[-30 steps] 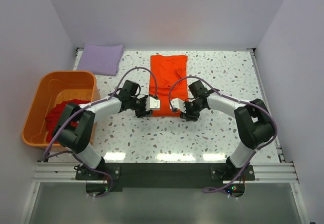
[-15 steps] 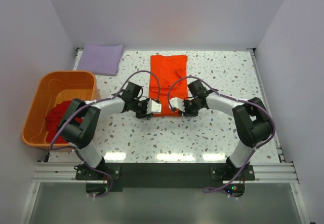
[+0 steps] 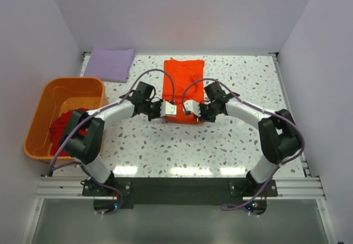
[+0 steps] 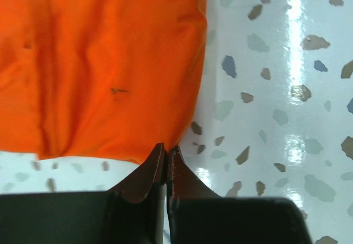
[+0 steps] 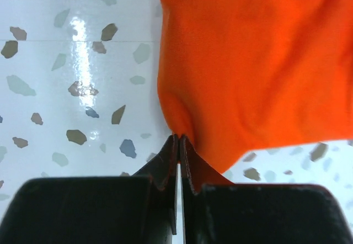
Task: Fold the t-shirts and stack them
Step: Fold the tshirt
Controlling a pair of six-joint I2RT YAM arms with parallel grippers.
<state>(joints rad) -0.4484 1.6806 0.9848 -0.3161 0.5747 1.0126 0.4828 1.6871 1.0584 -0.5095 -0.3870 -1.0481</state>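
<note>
Right, here we are over the speckled table (image 3: 231, 139), and both arms are leaning in towards the middle from either side. The orange t-shirt (image 3: 183, 84) lies flat in the centre of the tabletop as a long, narrow folded strip, running from the near middle towards the back wall. The left gripper (image 4: 166, 148) is down at the strip's near edge on the left-hand corner, its dark fingers (image 4: 144, 173) pressed tight together with only a hairline between them, nipping the very hem of the orange cloth. And look at the other side: the right gripper (image 5: 179, 139) is at the near right-hand corner, its own fingers (image 5: 194, 169) squeezed together just the same, pinching a small bulge of cloth right at the corner. From its wrist camera the cloth puffs up a little where it meets the tips, while the rest of the strip looks smooth, with a few soft creases along its length. The two grippers sit close to one another, side by side across the width of the shirt. Away at the back left corner of the table the lavender t-shirt (image 3: 112, 64) lies folded into a neat rectangle, well apart from the action. Over on the left edge stands the orange tub (image 3: 71, 92), and the red t-shirt (image 3: 65, 123) is bunched up inside it, rumpled, not folded.
</note>
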